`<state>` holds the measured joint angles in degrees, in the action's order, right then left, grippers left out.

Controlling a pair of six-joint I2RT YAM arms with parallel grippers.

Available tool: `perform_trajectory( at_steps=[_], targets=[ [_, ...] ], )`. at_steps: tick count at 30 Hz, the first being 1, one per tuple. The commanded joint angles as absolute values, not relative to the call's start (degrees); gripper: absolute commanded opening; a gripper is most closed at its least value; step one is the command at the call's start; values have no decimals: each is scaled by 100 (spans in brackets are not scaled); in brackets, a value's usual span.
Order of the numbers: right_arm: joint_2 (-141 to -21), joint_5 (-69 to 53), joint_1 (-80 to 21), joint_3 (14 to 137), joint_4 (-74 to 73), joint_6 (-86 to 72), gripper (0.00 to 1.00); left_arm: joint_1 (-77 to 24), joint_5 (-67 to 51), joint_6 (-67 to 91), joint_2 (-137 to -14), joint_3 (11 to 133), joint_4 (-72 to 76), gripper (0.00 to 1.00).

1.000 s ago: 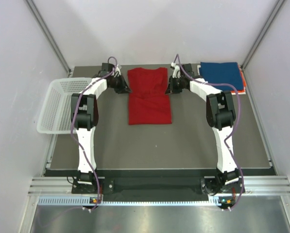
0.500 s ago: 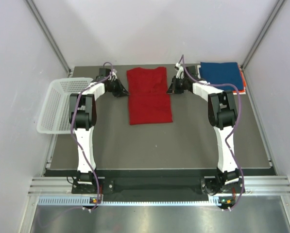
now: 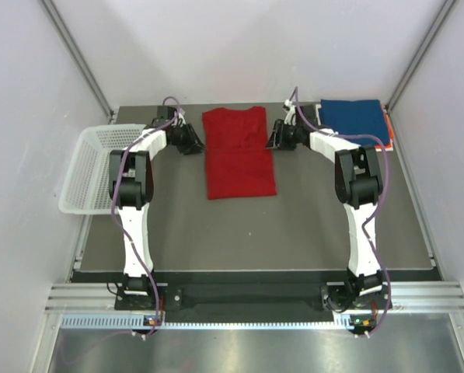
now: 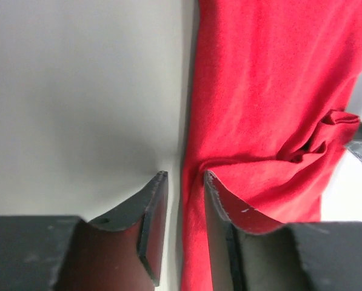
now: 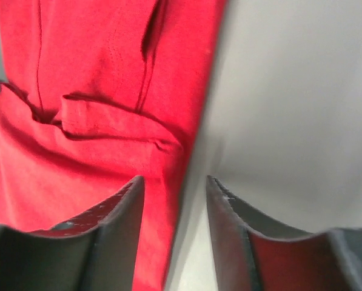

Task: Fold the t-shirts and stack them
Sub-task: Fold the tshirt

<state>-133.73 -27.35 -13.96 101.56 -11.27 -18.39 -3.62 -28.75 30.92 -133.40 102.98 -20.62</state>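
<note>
The red t-shirt (image 3: 238, 151) lies flat at the back middle of the table, folded to a narrow strip. My left gripper (image 3: 193, 141) is at its left edge and my right gripper (image 3: 277, 138) at its right edge, both about halfway along its length. In the left wrist view the left gripper (image 4: 184, 182) is open, and the red shirt's edge (image 4: 259, 121) runs between its jaws. In the right wrist view the right gripper (image 5: 174, 182) is open over the red shirt's edge (image 5: 96, 91). A folded dark blue t-shirt (image 3: 354, 120) lies on an orange one (image 3: 388, 130) at the back right. A white edge shows under the blue shirt.
A white mesh basket (image 3: 95, 167) hangs over the table's left edge. The dark table (image 3: 294, 225) has side walls close on both sides and a wall behind it.
Both grippers have shifted slightly outward and toward the back beside the red shirt. The shirt's upper part has settled flat and a little wider.
</note>
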Motion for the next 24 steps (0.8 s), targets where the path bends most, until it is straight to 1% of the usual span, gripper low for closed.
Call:
perform_trajectory(
  at_steps=[1,2,6,7,8,9,10,11,15,16,17,19,22,24],
  targets=[
    [-12684,-2110,-1266,10048,-1677,-2003,47,-325,-2365,2585,-12666,10634,-2697,36],
    [-12439,-2109,-1248,9889,-1687,-2056,50,-325,-2312,2506,-12587,10661,-2994,37],
    [-11805,-2074,-1222,9081,-1872,-2153,54,-343,-2031,2136,-11999,10337,-3558,42],
    [-11673,-2109,-1239,8705,-1872,-2179,54,-343,-1926,2066,-11875,10205,-3647,43],
    [-11376,-2135,-1239,8492,-1794,-2232,56,-343,-1934,2065,-11735,9830,-3639,43],
    [-11243,-2118,-1283,8090,-1776,-2293,57,-343,-1968,2074,-11420,9591,-3578,43],
    [-11119,-2066,-1301,7929,-1775,-2294,57,-343,-2073,2135,-11243,9337,-3481,43],
    [-10935,-2013,-1344,7797,-1801,-2285,59,-351,-2153,2144,-11059,8777,-3367,43],
    [-10644,-1933,-1468,7244,-1977,-2276,63,-422,-2495,2284,-10180,7692,-2911,46],
    [-10609,-1942,-1476,7181,-1986,-2285,64,-422,-2670,2346,-10065,7464,-2744,47],
    [-10530,-1960,-1520,7128,-1995,-2268,66,-422,-3107,2399,-9976,7036,-2620,49],
    [-10451,-1960,-1573,6979,-2091,-2162,67,-457,-3225,2504,-9809,6725,-2540,52],
    [-10257,-2030,-1582,6707,-2031,-2206,69,-554,-3260,2749,-9484,5892,-2137,55],
    [-10152,-2083,-1600,6549,-1960,-2276,71,-571,-3418,2830,-9405,5722,-1873,57]
  ],
)
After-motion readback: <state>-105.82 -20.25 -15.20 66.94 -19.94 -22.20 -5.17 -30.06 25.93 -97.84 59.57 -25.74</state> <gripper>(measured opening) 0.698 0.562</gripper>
